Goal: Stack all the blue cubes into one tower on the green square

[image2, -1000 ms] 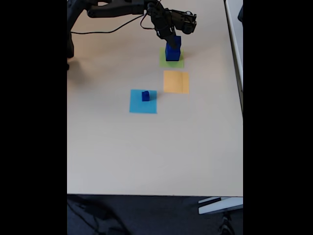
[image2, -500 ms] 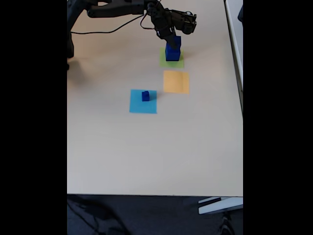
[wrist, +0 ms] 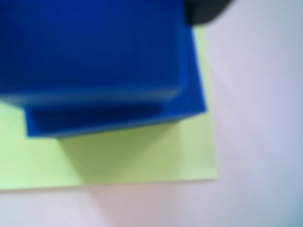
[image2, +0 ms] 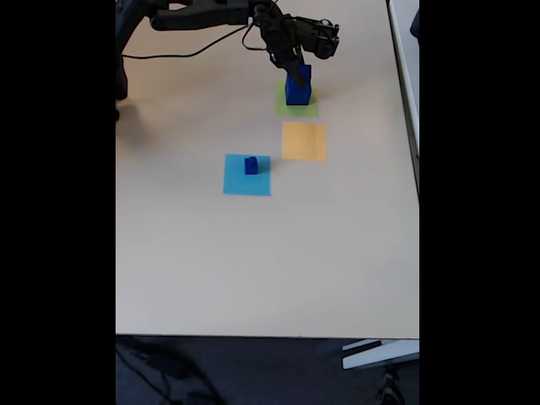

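In the fixed view a tower [image2: 297,89] of dark blue cubes stands on the green square [image2: 309,110] at the far side of the table. My gripper [image2: 295,61] is at the tower's top; whether its jaws hold the top cube cannot be told. One small blue cube [image2: 251,165] sits on the light blue square [image2: 240,184]. The blurred wrist view looks down on an upper blue cube [wrist: 90,47] resting on a wider one [wrist: 118,120] over the green square [wrist: 142,156]. A black fingertip [wrist: 203,9] shows at the upper cube's right edge.
An orange square [image2: 304,141] lies bare between the green and light blue squares. A black cable [image2: 186,52] trails from the arm at the far left. The table edge [image2: 253,336] runs along the near side, with a wide stretch of bare tabletop before it.
The gripper has stayed at the top of the tower. The tower and the small cube have not moved.
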`<state>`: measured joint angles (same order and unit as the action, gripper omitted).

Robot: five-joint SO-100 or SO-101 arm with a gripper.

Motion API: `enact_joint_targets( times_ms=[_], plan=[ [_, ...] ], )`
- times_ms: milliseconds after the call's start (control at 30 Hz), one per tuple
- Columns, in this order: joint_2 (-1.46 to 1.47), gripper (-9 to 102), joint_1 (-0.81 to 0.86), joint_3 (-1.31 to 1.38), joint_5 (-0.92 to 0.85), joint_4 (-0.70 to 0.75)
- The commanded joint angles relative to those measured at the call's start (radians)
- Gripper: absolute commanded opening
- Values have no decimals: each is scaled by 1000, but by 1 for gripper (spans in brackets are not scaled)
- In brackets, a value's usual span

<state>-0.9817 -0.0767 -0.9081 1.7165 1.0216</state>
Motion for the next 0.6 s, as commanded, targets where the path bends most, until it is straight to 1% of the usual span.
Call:
enact_joint_targets(
  times_ms=[0, 567],
  plan=[
    [-32, 22, -2, 11, -2, -3],
    [-41, 20, 3, 11, -38, -2]
  ],
)
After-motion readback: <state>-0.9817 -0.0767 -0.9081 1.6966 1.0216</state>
